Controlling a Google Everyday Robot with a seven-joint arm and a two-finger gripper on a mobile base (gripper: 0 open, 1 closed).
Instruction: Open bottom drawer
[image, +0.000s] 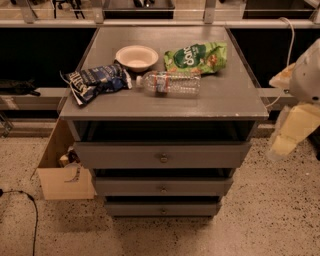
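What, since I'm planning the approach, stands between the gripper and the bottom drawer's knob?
Nothing visible. The gripper hangs right of the cabinet, higher up; the bottom drawer faces bare floor. The cardboard box sits left of the cabinet.

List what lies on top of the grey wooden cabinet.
A white round bowl, green snack bag, clear plastic bottle lying down and blue chip bag. Whatever lies under the bags is hidden. The hand hangs beside the grey cabinet, at the picture's right.

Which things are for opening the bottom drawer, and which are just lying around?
For the job: bottom drawer, its knob, pincer far off at the right.
Lying about: bowl, green bag, blue bag, water bottle, cardboard box.
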